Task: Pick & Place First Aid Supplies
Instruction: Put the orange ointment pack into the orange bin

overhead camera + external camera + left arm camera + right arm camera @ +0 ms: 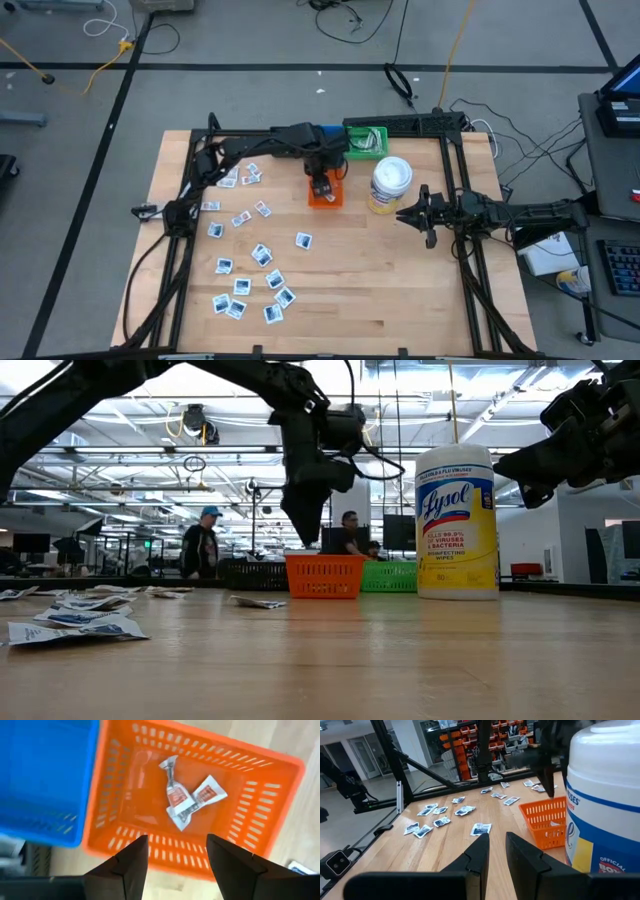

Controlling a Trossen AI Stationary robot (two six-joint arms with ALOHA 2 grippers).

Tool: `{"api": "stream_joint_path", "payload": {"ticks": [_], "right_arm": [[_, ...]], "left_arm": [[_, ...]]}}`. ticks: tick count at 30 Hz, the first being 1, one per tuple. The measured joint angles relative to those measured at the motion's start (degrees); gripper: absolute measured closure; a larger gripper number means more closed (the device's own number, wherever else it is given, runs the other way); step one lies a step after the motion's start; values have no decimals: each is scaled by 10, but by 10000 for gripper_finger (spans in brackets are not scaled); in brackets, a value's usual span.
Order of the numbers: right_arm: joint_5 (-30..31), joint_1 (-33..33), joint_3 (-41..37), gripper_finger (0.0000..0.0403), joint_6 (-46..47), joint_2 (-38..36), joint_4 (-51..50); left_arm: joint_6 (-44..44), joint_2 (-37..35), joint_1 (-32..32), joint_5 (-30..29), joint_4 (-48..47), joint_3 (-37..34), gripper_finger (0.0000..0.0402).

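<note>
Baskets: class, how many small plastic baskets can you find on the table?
4: orange basket under the left gripper, blue basket beside it, green and black baskets at the far edge.

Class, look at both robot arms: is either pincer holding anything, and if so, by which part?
Nothing is held. The left pincer hangs open and empty above the orange basket, where packets lie. The right pincer by the wipes tub is empty.

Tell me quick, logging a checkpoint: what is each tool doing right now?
Left tool: open and empty above the orange basket, which holds packets.
Right tool: slightly apart, holding nothing, beside the wipes canister.
</note>
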Motion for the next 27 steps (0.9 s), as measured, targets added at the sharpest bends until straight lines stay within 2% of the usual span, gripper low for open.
{"api": "stream_joint_path", "payload": {"ticks": [8,13,18,27], "right_arm": [[0,0,0,344,0,0,2],[0,0,0,344,0,0,2],[0,0,0,344,0,0,2],[0,0,0,344,0,0,1]], "left_arm": [[-79,-28,8,14,-17,0,194],[-100,-29,6,39,-23,-33,194],[-115,-77,-1,49,-10,-117,194],[-160,-224,-13,39,60,-325,195]]}}
